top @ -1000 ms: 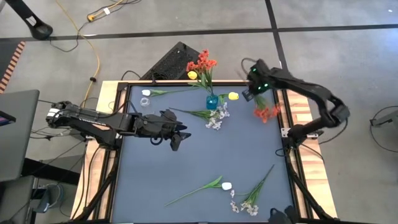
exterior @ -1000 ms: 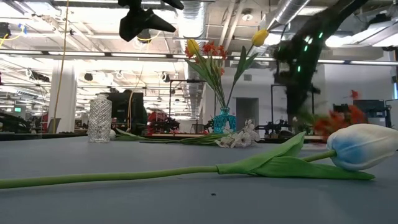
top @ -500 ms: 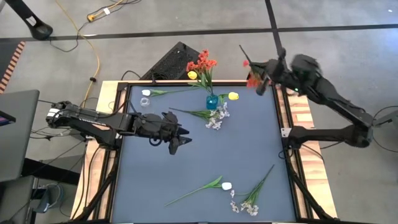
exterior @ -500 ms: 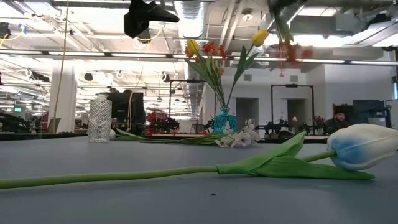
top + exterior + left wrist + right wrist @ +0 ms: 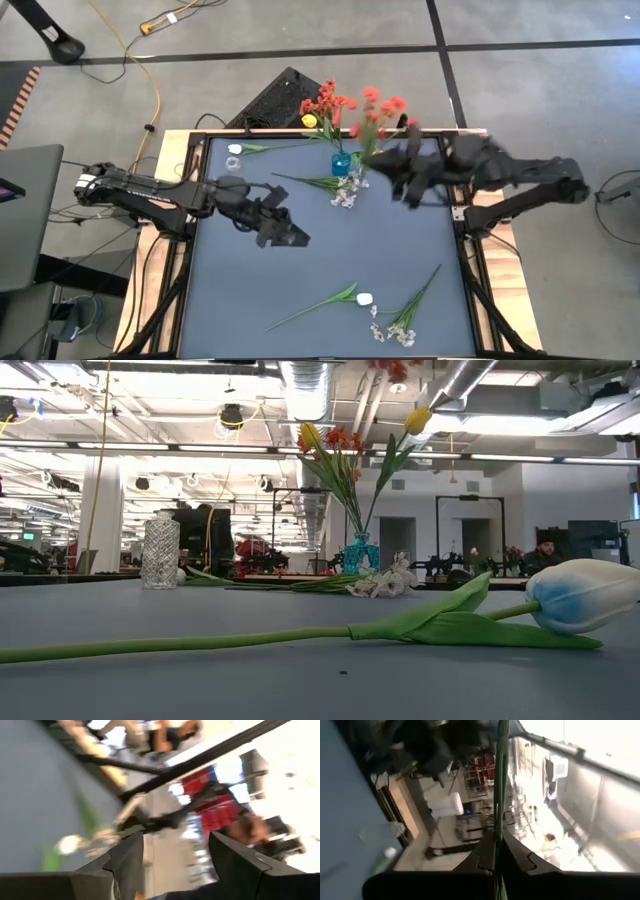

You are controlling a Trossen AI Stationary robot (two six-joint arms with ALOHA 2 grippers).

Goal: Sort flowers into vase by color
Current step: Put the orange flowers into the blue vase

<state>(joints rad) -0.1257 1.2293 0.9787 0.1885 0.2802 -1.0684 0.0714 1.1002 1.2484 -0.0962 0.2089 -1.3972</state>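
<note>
1. My right gripper (image 5: 405, 190) is clenched on a thin green stem (image 5: 500, 780), up over the far right part of the table (image 5: 330, 260). The stem runs out between my closed fingers (image 5: 517, 852) in the right wrist view.
2. The red sprig (image 5: 380, 105) I hold shows its blossoms just beside the blue vase (image 5: 341, 163), on its right in the high view.
3. The blue vase, at the table's far middle, holds red blossoms (image 5: 325, 100) and yellow buds (image 5: 418, 420).
4. My left gripper (image 5: 285, 232) hangs over the table's left middle, fingers (image 5: 127, 862) spread, holding nothing.
5. The clear vase (image 5: 160, 550) stands at the far left, with a white bud (image 5: 235, 149) lying near it.
6. White sprigs (image 5: 345, 195) lie against the blue vase's base.
7. On the near side lie a white tulip (image 5: 364, 298) and a whitish sprig (image 5: 403, 322), just beside each other.
</note>
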